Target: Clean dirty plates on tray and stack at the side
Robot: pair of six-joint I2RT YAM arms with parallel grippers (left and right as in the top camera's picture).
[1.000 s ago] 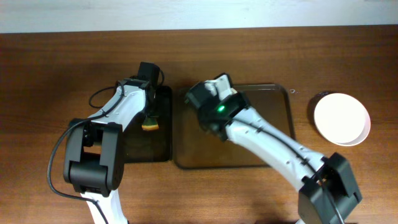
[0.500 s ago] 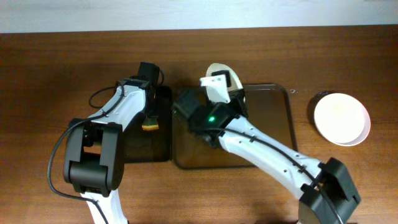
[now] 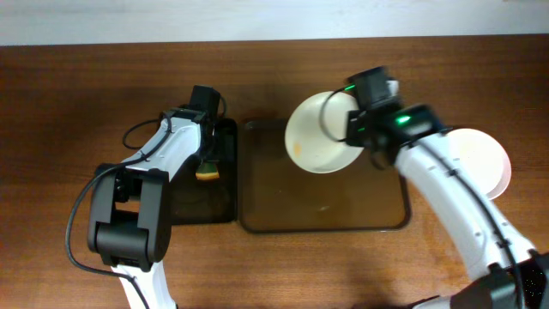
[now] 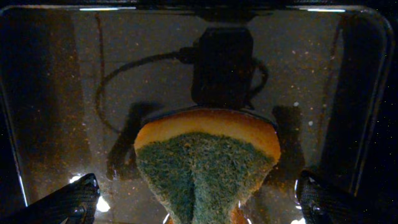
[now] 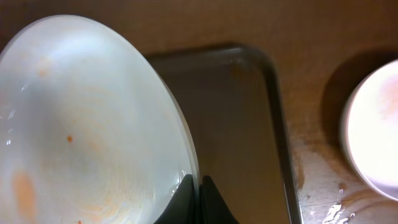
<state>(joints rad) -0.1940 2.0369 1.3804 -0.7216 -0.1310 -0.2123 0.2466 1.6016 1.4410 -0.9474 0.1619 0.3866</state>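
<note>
My right gripper [image 3: 356, 130] is shut on the rim of a dirty white plate [image 3: 316, 133] with orange smears and holds it tilted above the back of the brown tray [image 3: 343, 202]. In the right wrist view the fingers [image 5: 198, 190] pinch the plate's [image 5: 87, 118] edge over the tray [image 5: 242, 124]. A clean white plate [image 3: 480, 163] sits on the table to the right, also in the right wrist view [image 5: 373, 130]. My left gripper [image 4: 199, 202] is wide open around an orange sponge with a green pad [image 4: 205, 168], which lies in a dark tray [image 3: 193, 202].
The dark tray with the sponge [image 3: 207, 173] lies against the brown tray's left edge. The left arm's black cable [image 3: 141, 133] loops over the table at left. A pale wall strip runs along the table's back edge.
My right arm has swung from the tray's left part to the right and turned the dirty plate, which now hangs tilted. The left arm and sponge have not moved.
</note>
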